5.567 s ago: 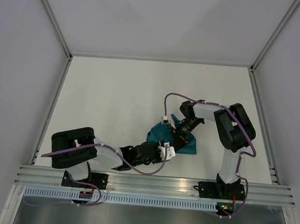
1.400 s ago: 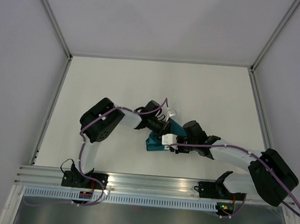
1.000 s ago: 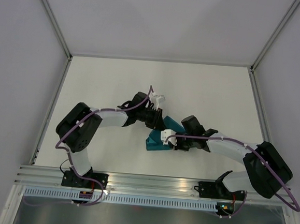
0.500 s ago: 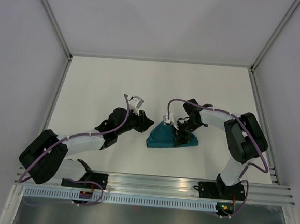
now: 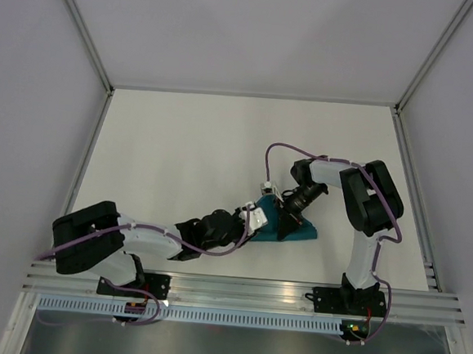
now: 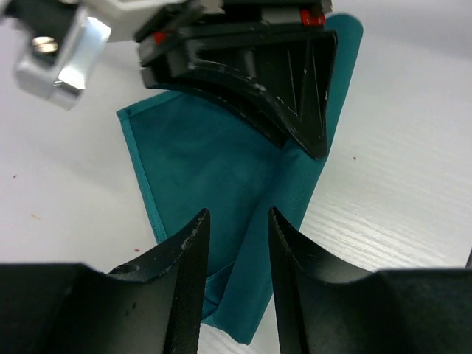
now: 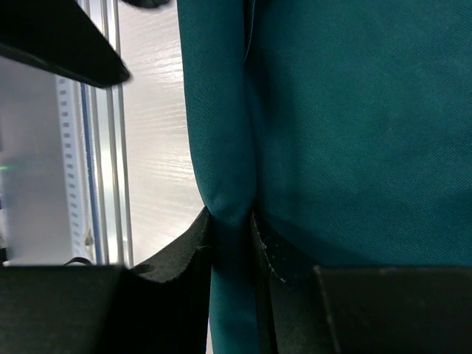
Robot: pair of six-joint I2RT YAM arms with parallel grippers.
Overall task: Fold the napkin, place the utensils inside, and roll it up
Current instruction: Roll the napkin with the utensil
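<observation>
- napkin (image 5: 296, 230): teal cloth, plain, lying folded on the bench (image 5: 190, 140) in the near right part, just ahead of the right arm's base. in the left wrist view the napkin (image 6: 206, 169) shows a sewn hem along its left edge and a long crease running near to far through its middle. its right side is doubled over.
- right claw (image 5: 287, 220): reaches in from the far right and sits down on the middle of the napkin. in its own wrist view the right claw (image 7: 232, 221) is narrow, its two black fingers (image 7: 198, 247) pinching a raised ridge of the napkin (image 7: 354, 110) between them.
- left claw (image 5: 257, 221): comes in low from the near left, at the napkin's left end, close beside the right claw. in its own wrist view the left claw (image 6: 236, 217) stands partly apart with a slim gap. cloth shows through the gap below, and the fingers (image 6: 188, 258) grip nothing that can be seen. whether the tips touch the cloth i cannot tell.
- bench: white, with a faint wood grain (image 6: 398, 162), walled on three sides.
- rail (image 5: 244, 291): metal, along the bench's near edge, carrying both arm bases. it also shows at the left of the right wrist view (image 7: 110, 147).
- cable (image 5: 284, 148): purple, looping above the right arm.
</observation>
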